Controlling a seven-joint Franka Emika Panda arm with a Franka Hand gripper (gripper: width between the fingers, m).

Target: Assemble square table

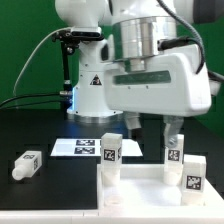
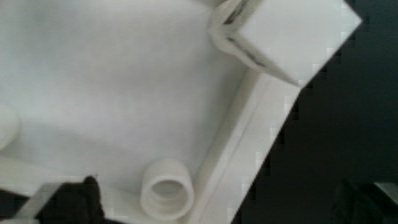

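Spanning the lower part of the exterior view, the black bench (image 1: 60,195) carries every part. At lower right lies the white plastic square tabletop (image 1: 140,186), recessed underside up. Three small white block-like tagged legs stand on it: the centre leg (image 1: 110,151), the rear leg (image 1: 173,150) and the right-edge leg (image 1: 195,172). The flat white marker board (image 1: 80,148) lies just behind its left corner.

The fourth piece, a loose white tagged leg (image 1: 27,165), lies on its side at lower left, well apart from the tabletop. Its long axis runs from lower left to upper right.

The claw (image 1: 150,122) hangs spread above the tabletop, pinching nothing. It sits between the centre and rear legs. In the wrist view a round socket (image 2: 166,190) looks unfilled.

Fetching the loose leg likely means crossing toward frame left, over open bench. The centre leg and the tabletop rim are the edges to clear.
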